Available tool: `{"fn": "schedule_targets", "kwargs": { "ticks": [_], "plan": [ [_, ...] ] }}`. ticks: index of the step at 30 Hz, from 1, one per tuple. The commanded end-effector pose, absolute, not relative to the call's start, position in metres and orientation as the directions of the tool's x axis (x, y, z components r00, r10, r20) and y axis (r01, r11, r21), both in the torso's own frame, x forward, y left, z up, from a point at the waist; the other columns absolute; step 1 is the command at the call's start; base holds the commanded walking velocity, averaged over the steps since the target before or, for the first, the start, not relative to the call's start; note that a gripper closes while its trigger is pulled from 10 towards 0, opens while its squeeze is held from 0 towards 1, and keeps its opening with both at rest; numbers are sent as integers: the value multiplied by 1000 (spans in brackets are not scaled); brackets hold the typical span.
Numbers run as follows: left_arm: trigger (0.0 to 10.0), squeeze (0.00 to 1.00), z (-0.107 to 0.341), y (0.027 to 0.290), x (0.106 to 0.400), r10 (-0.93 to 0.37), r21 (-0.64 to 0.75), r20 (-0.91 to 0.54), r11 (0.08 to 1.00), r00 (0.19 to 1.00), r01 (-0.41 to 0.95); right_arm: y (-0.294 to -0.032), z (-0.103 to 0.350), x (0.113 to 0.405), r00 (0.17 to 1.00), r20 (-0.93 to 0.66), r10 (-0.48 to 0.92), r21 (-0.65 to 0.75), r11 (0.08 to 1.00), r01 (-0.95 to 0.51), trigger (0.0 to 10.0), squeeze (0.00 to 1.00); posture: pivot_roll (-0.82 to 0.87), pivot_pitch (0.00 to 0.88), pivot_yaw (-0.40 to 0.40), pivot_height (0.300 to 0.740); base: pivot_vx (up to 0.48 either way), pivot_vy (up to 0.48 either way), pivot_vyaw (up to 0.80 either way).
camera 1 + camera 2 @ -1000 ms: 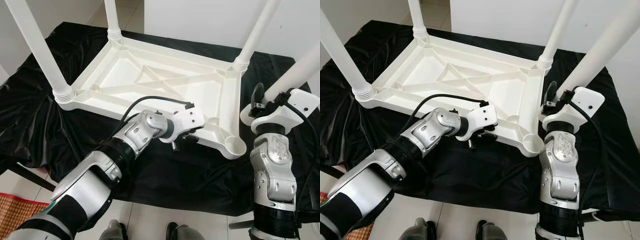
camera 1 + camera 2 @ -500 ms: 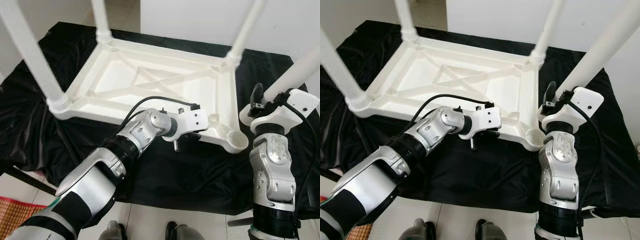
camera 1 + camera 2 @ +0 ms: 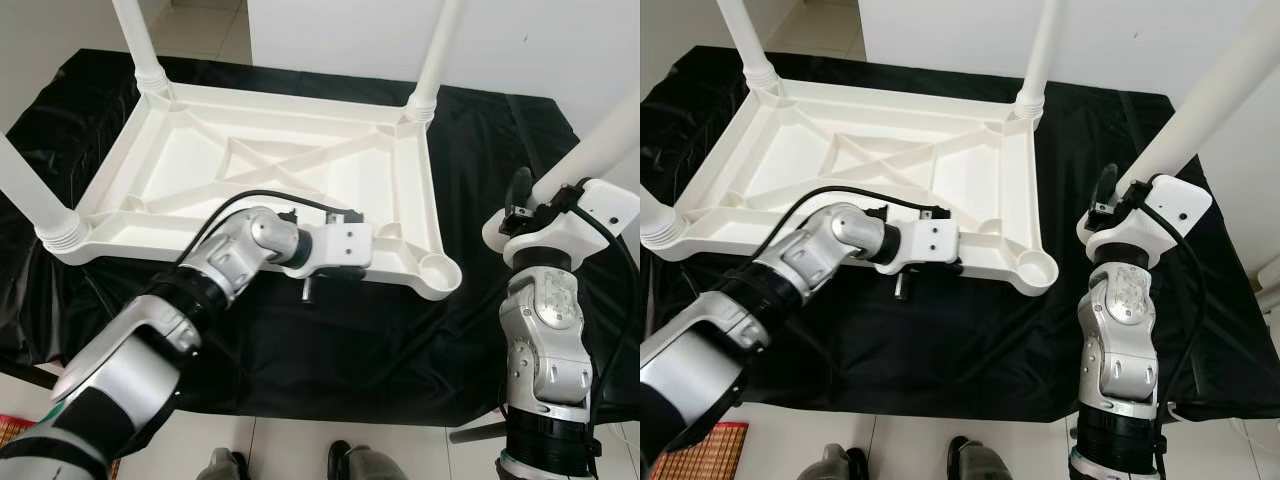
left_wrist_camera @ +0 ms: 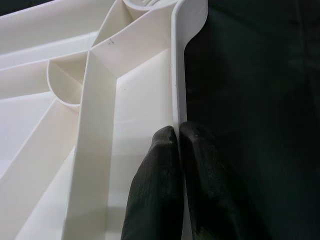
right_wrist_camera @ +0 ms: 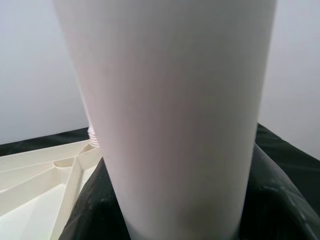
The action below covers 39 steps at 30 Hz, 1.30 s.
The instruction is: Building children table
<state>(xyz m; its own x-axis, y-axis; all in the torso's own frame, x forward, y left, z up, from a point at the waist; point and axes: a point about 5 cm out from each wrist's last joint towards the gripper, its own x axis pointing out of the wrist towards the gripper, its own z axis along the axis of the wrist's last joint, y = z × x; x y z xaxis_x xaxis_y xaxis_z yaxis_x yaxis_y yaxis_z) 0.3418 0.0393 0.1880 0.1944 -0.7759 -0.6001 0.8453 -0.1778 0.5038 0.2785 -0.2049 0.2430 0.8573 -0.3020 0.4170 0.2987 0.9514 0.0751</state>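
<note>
A white plastic table top lies upside down on a black cloth. Three white legs stand up from its corners: far left, far right, near left. The near right corner socket is empty. My left gripper is shut on the table's near rim, one finger on each side of it. My right gripper is shut on a loose white leg, which leans up and to the right, beside the table and apart from it.
The black cloth covers the low surface under the table and hangs over its front edge. A white wall stands behind. Tiled floor runs along the front, with a woven mat at the near left.
The table has slid and turned to my left with my left gripper on its rim. The empty corner socket now lies farther from the leg in my right gripper, which has stayed put.
</note>
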Motion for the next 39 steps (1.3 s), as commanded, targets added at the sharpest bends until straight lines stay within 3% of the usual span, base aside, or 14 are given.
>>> {"fn": "schedule_targets", "kwargs": {
  "ticks": [1, 2, 4, 5, 10, 11, 12, 17, 18, 19, 20, 27, 36, 39],
  "plan": [
    [0, 0, 156, 68, 343, -673, 402, -713, -162, 197, 901, -205, 245, 278, 851, 429, -303, 81, 951, 298, 10000, 0, -2, 172, -5, 740, 0, 0, 0],
    [8980, 0, 156, 70, 344, -675, 410, -708, -153, 207, 899, -205, 245, 279, 851, 429, -302, 80, 951, 297, 10000, 0, 1, 173, -8, 740, 0, 0, 0],
    [8980, 0, 156, 70, 344, -675, 410, -708, -153, 207, 899, -205, 245, 279, 851, 429, -302, 80, 951, 297, 10000, 0, 1, 173, -8, 740, 0, 0, 0],
    [10000, 0, 157, 69, 345, -679, 417, -702, -147, 215, 897, -205, 245, 279, 852, 428, -301, 81, 952, 296, 10000, 0, 1, 174, -10, 740, 0, 0, 0],
    [10000, 0, 160, 66, 347, -696, 418, -681, -114, 227, 901, -204, 245, 280, 852, 428, -300, 82, 952, 294, 10000, 0, -2, 176, -13, 740, 0, 0, 0],
    [10000, 82, 164, 62, 347, -722, 422, -654, -100, 226, 901, -203, 246, 281, 855, 428, -291, 80, 955, 285, 10000, 0, -2, 176, -13, 740, 0, 0, 0],
    [10000, 1000, 175, 55, 346, -775, 416, -592, -59, 221, 907, -200, 245, 282, 866, 422, -269, 73, 962, 263, 10000, 0, -4, 178, -19, 740, 0, 0, 0],
    [10000, 1000, 205, 45, 341, -883, 379, -421, 35, 207, 925, -193, 241, 285, 896, 387, -216, 54, 976, 212, 10000, 0, -4, 178, -19, 740, 0, 0, 0],
    [10000, 424, 213, 45, 340, -905, 372, -370, 61, 209, 926, -192, 239, 287, 905, 372, -208, 52, 978, 203, 10000, 0, -4, 178, -19, 740, 0, 0, 0],
    [10000, 424, 218, 44, 339, -917, 368, -338, 76, 210, 927, -191, 238, 289, 910, 362, -203, 51, 979, 198, 10000, 0, -4, 178, -19, 740, 0, 0, 0],
    [10000, 0, 225, 44, 338, -932, 361, -289, 105, 218, 927, -189, 237, 291, 915, 351, -198, 50, 980, 193, 10000, 0, -4, 178, -19, 740, 0, 0, 0],
    [10000, 0, 251, 52, 340, -945, 351, -64, 280, 321, 894, -180, 234, 295, 928, 340, -154, 52, 988, 145, 10000, 0, 15, 174, -29, 740, 0, 0, 0],
    [10000, 0, 258, 61, 333, -907, 254, 97, 421, 410, 871, -169, 231, 298, 938, 340, -72, 22, 997, 69, 10000, 0, 21, 175, -38, 740, 0, 0, 0],
    [10000, 0, 248, 60, 325, -865, 275, 112, 499, 488, 822, -164, 227, 294, 942, 333, -38, 14, 999, 36, 10000, 0, 18, 181, -37, 740, 0, 0, 0]
  ]
}}
